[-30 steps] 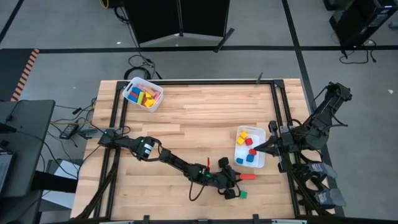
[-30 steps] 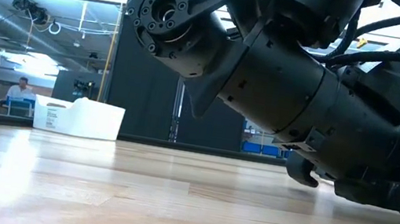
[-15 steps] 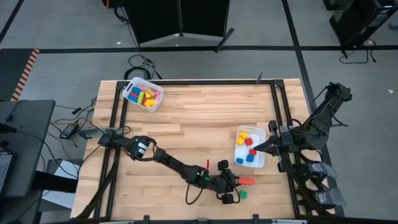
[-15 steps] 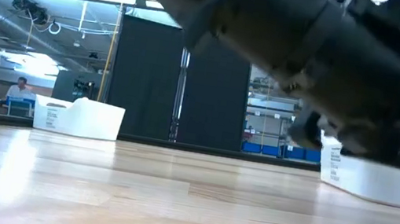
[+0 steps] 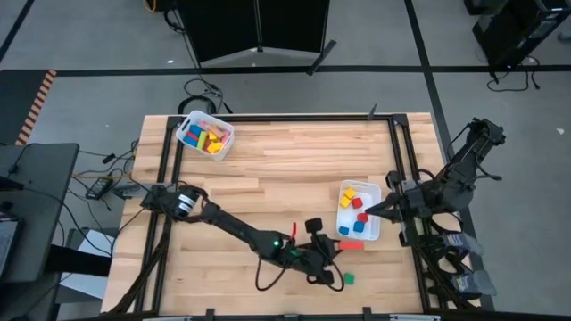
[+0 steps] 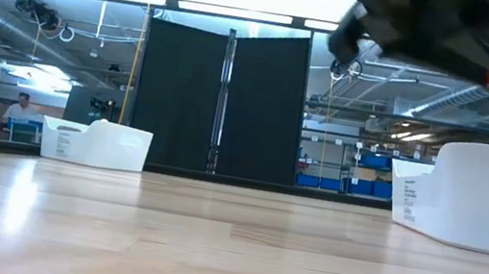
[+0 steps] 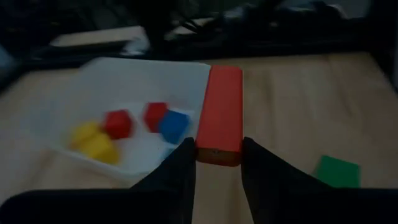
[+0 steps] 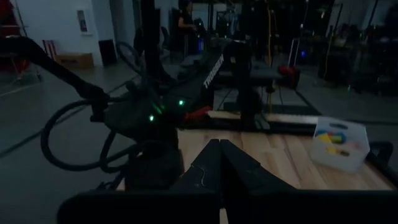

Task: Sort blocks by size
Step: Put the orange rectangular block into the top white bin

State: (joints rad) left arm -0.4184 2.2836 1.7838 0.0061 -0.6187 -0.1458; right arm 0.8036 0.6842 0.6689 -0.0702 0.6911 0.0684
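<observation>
Pale wooden planks make up the desk, framed by dark rails, with grey floor all round it. At its far left corner stands a white bin holding a heap of longer blocks in yellow, pink, blue and red. Toward the near middle, the left arm stretches low across the desk, and its tool pinches one end of a red bar, lifted clear of the wood; the high view shows the red bar just at the near edge of the second bin. A green cube lies loose on the desk near the front edge, just right of that tool. Right of the middle sits the second white bin, which holds small cubes only: yellow ones at its far end, red in the middle, blue at the near end. Since the held piece is a long one and this bin carries only cubes, the sound move looks to be carrying it, kept well above the rim and the loose green cube, across to the far left bin and releasing it low over the heap. At the right edge the right arm waits, its tool pressed together on nothing, pointing toward the cube bin.
</observation>
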